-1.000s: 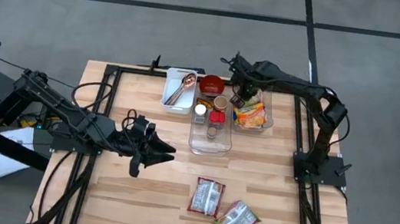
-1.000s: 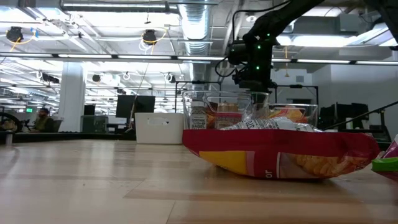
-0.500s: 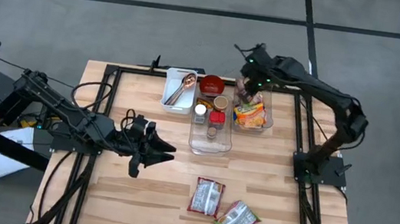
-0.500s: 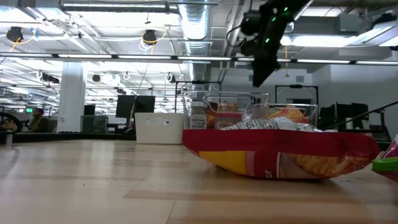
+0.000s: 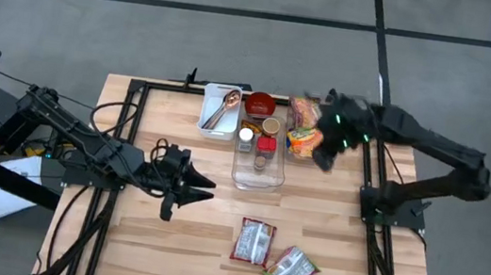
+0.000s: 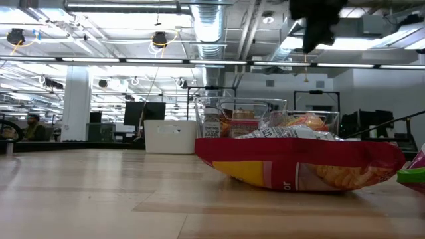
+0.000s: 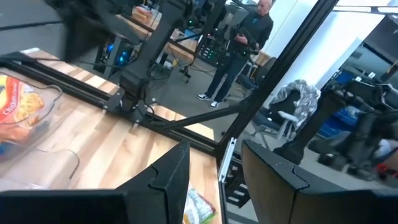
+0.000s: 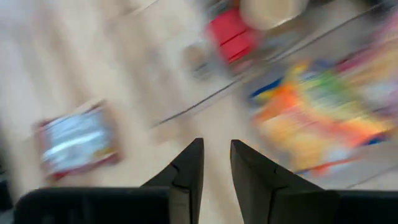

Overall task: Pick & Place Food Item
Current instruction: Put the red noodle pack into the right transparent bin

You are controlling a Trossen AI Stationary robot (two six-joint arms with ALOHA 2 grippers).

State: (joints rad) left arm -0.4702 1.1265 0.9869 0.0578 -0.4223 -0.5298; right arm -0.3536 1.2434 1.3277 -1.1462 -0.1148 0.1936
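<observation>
Pale wooden table (image 5: pixel 165 241), black-framed, with an open workshop beyond. Near its front edge, two food items lying flat and close together: red-brown packet (image 5: pixel 254 241) and green packet (image 5: pixel 291 269), neither gripped. Farther back, clear bin (image 5: pixel 304 159) already holding an orange snack bag (image 5: pixel 305 138); alongside, a second bin (image 5: pixel 259 179) with small jars, then a red bowl (image 5: pixel 259 104) and a white tray (image 5: pixel 220 123) with a spoon.

Right gripper (image 5: pixel 324 155) above the snack bin's outer edge, well clear of the table, fingers parted by a narrow gap and pinching nothing. Left gripper (image 5: pixel 206 186) waiting over the table's left half, fingers spread, empty.

Likely step: rising and pulling back from the snack bin, before reaching for one of the front packets. To do it well:
- Widen the fingers before descending; present gap probably too slim for a crinkled edge.
- Come straight down on the red-brown packet, the nearer one, and pinch a raised seam rather than the flat face.
- Keep clear of the green neighbour, so as not to drag it along.
- Lift high enough to pass the bin wall.

Only from above: both packets and both arms at once. Only from table height: how thick the nearest packet sits, filling the foreground. Only from the right wrist: the bare gap between the fingers (image 8: pixel 216 144).
</observation>
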